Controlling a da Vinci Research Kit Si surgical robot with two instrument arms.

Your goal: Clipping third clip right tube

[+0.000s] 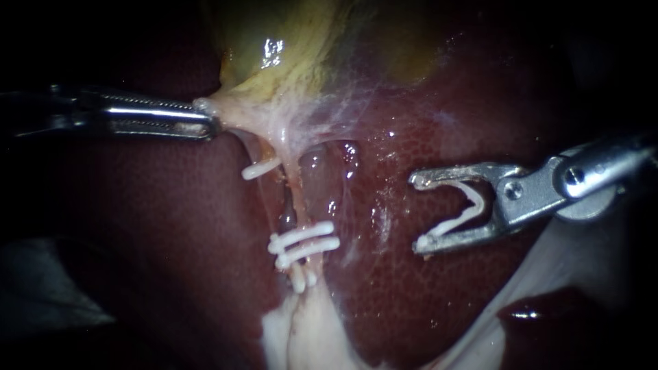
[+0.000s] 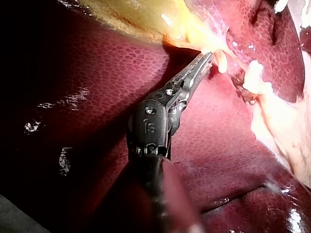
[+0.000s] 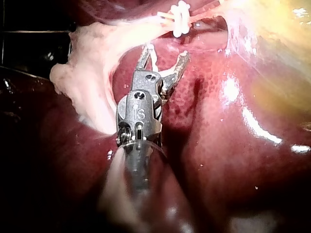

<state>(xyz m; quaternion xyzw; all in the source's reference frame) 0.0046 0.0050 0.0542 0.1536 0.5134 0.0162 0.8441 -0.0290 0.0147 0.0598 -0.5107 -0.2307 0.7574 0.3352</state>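
My left instrument (image 1: 211,126): enters level, jaws clamped on the gallbladder (image 1: 288,62) neck.
My right instrument (image 1: 417,212): jaws spread wide, gripping an open clip (image 1: 456,223), its mouth facing left.
Tube (image 1: 296,199): runs vertically.

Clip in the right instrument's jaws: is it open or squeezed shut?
Open. The clip, held between the right instrument's spread jaws, forms a wide V enclosing nothing.

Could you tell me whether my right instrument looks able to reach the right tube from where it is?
Probably yes: only bare liver lies between the right instrument, gripping its clip, and the right tube, which the left instrument stretches by gripping the gallbladder.
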